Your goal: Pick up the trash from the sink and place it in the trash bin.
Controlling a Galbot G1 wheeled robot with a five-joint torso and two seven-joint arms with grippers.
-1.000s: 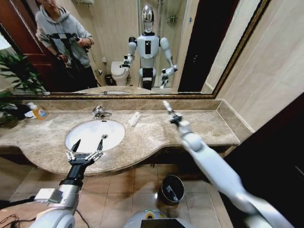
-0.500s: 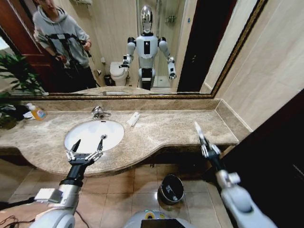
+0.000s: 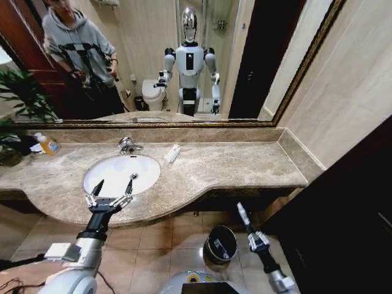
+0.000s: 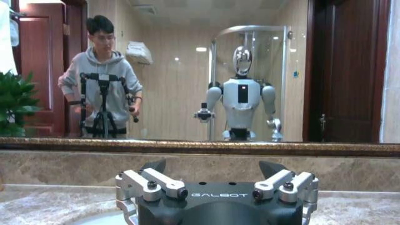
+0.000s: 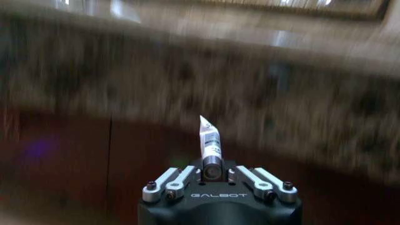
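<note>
**Ana:** Over the near rim of the sink [image 3: 120, 172], on the left, the left gripper [image 3: 112, 188] hovers with its fingers spread wide and nothing between them. The basin under it looks bare from the head camera.

**Ben:** So the trash is with the other arm?

**Ana:** Yes. Move right along the counter [image 3: 245, 162]: past the faucet [image 3: 127, 144] a flat white packet [image 3: 173, 153] lies on the marble, outside the basin. Lower down, on the floor in front of the cabinet, stands the trash bin [image 3: 221, 244], with something pale already inside. Just to its right the right gripper [image 3: 244, 215] is below counter height, pinched narrow on a small whitish tube [image 5: 210, 139] that sticks up out of its fingers.

**Ben:** How would you finish this step well?

**Ana:** I'd judge the tube is beside the bin, not over it. Bring the gripper left until the tube hangs above the black opening, keep it low, then release, so a light tube cannot bounce off the rim.

**Ben:** Anything in the way?

**Ana:** Nothing overhangs the bin, but the dark wall at the right hems the arm in. An orange-labelled bottle [image 3: 49, 144] at the far left stays clear.
</note>
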